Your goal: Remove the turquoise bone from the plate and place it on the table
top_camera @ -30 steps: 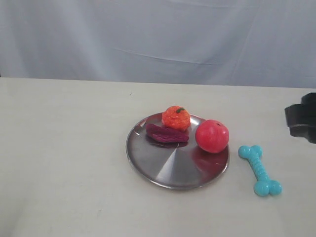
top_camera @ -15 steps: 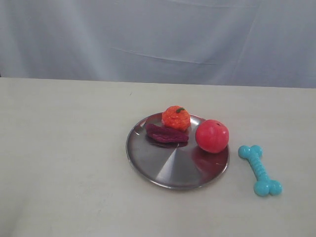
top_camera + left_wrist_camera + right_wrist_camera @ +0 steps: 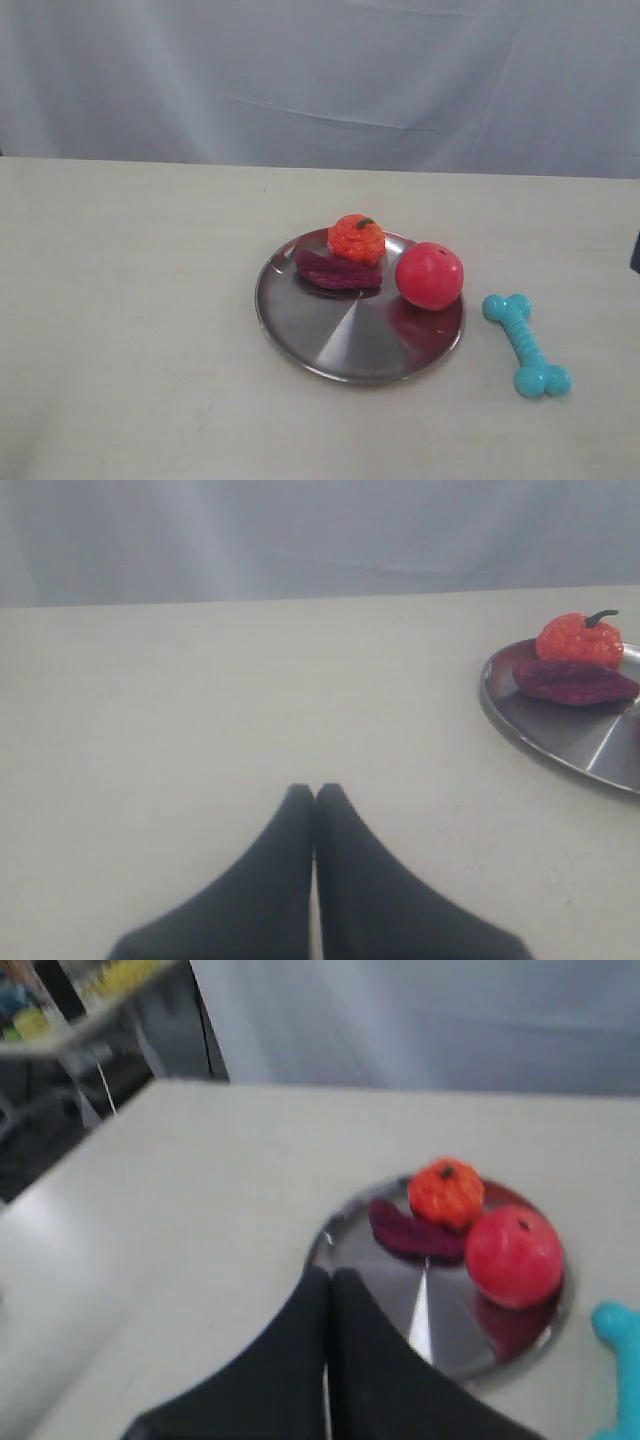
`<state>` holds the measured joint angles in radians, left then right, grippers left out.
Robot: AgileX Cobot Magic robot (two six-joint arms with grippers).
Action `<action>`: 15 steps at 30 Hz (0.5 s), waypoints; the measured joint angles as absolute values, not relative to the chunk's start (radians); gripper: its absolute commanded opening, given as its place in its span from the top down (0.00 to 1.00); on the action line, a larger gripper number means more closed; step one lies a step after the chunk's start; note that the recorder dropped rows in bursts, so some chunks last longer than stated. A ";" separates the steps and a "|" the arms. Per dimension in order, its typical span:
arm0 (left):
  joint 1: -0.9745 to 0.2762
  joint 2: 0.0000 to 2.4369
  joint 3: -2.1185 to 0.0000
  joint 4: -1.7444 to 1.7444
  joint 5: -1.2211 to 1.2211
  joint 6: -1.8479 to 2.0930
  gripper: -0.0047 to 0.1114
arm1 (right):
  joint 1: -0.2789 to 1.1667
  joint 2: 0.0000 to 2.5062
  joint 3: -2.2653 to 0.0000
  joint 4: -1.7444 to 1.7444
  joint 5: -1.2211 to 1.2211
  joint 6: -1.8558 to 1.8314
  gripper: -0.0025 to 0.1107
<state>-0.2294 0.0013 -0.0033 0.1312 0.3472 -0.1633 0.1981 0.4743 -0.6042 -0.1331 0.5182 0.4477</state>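
The turquoise bone [image 3: 527, 344] lies flat on the cream table [image 3: 130, 300], just right of the silver plate [image 3: 340, 345] and apart from its rim; its end also shows in the right wrist view [image 3: 622, 1360]. My left gripper [image 3: 314, 792] is shut and empty over bare table, left of the plate [image 3: 560, 735]. My right gripper [image 3: 331, 1277] is shut and empty, raised high, short of the plate. Only a dark sliver of the right arm [image 3: 636, 252] shows at the exterior view's right edge.
On the plate sit a red apple [image 3: 429, 275], an orange pumpkin-like toy [image 3: 356, 238] and a dark purple piece [image 3: 337, 270]. A grey curtain [image 3: 320, 80] backs the table. The right wrist view shows the table's edge and shelving [image 3: 80, 1020] beyond it.
The right arm, seen at the right edge two seconds ago, left the exterior view and now shows only as a sliver. Bone, plate and fruit have not moved.
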 measured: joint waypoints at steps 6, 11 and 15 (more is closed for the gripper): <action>-0.229 0.001 -0.003 0.131 0.347 -0.163 0.96 | -0.040 0.351 -0.363 -0.013 0.233 0.231 0.98; -0.229 0.001 -0.003 0.131 0.347 -0.163 0.96 | -0.108 0.244 -0.240 0.000 0.221 0.213 0.98; -0.229 0.001 -0.003 0.131 0.347 -0.163 0.96 | -0.110 0.205 -0.174 0.000 0.217 0.208 0.98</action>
<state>-0.2294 0.0013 -0.0033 0.1312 0.3472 -0.1633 -0.1102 0.2050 -0.1745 0.0000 0.2173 0.2082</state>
